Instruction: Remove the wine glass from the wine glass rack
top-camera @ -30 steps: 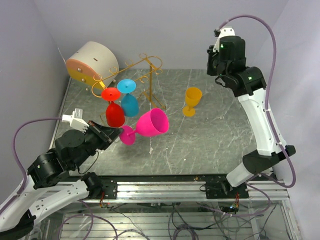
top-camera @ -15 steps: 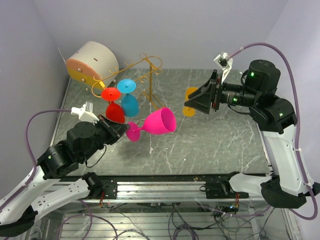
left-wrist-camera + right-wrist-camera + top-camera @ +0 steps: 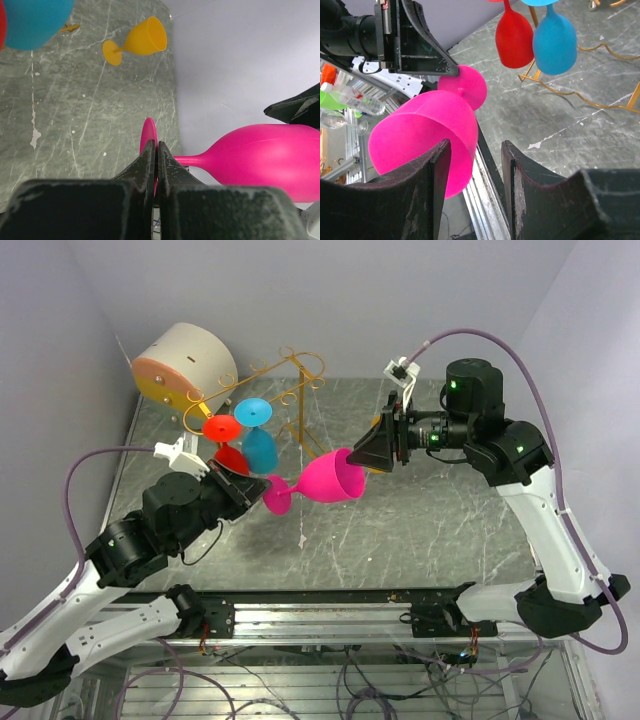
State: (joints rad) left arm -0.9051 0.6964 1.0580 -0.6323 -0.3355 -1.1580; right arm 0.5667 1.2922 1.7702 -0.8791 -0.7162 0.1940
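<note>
top external view, from the left: a cream drum point(image 3: 185, 362) sits at the far left corner of the worktop point(image 3: 430, 525). the left pincer point(image 3: 258, 492) is clamped on the thin foot of the pink wine glass point(image 3: 330, 480), its fingers pressed together on the disc's edge. behind it stands the gold wine glass rack point(image 3: 290, 390), with a red glass point(image 3: 222, 428) and a blue glass point(image 3: 260, 448) hanging bowl-down from its rails. the pink wine glass is off the rails, held on its side in the air in front of the rack, bowl pointing right. the right pincer point(image 3: 362, 457) is at the bowl's rim with its jaws apart. the rim lies just beside one finger point(image 3: 436, 190), and i cannot tell whether they touch. left wrist view shows a yellow glass point(image 3: 145, 36) on the worktop beyond the pink one
</note>
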